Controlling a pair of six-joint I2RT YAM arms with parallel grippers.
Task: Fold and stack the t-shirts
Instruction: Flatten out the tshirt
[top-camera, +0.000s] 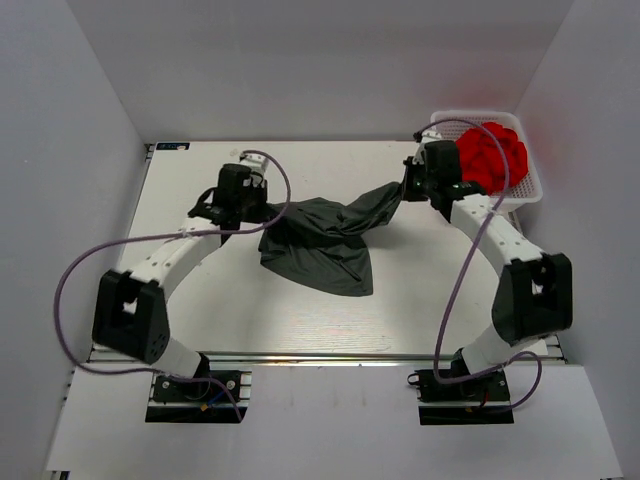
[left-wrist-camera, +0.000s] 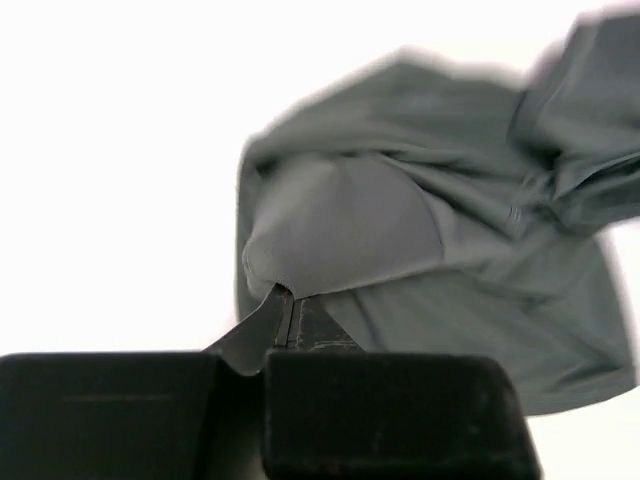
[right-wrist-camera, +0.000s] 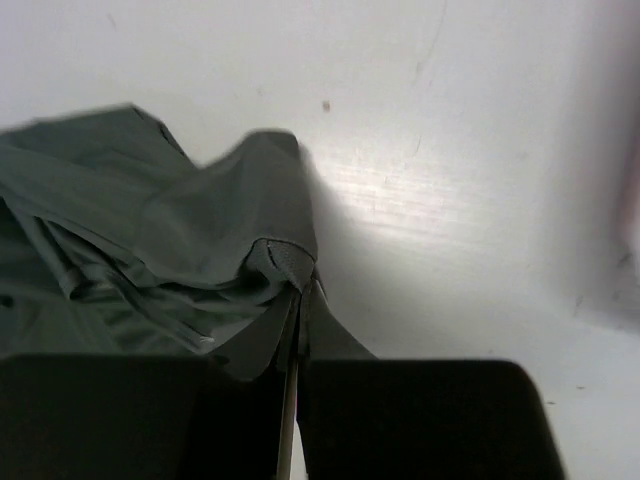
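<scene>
Nearest to us, the pale wood-grain tabletop (top-camera: 300, 325) lies bare along its near edge. Just beyond, about the middle of the tabletop, the dark grey shirt (top-camera: 320, 250) sits bunched and creased. Its lower part is slumped on the surface and its upper edge is drawn out toward either side. The left gripper (top-camera: 266, 212) has its fingers pinched tight on the shirt's left edge; from the wrist we see the two tips pressed together on the cloth. The right gripper (top-camera: 408, 190), a little farther back and toward the right edge, is likewise clamped on a fold at the shirt's right end.

We judge the shirt to be light, thin and limp. It will sag wherever it is not held, slide easily over the smooth top, and bunch up rather than keep a shape. It is not fragile. The best holds, in our view, are hems, shoulder seams or corners, where the cloth is doubled and a pinch will not slip. Which part each gripper has, we cannot tell.

At the far right corner stands a white basket (top-camera: 528, 192) holding a red cloth (top-camera: 490, 155). Plain white walls (top-camera: 300, 70) close in the tabletop on the left, far and right sides.
</scene>
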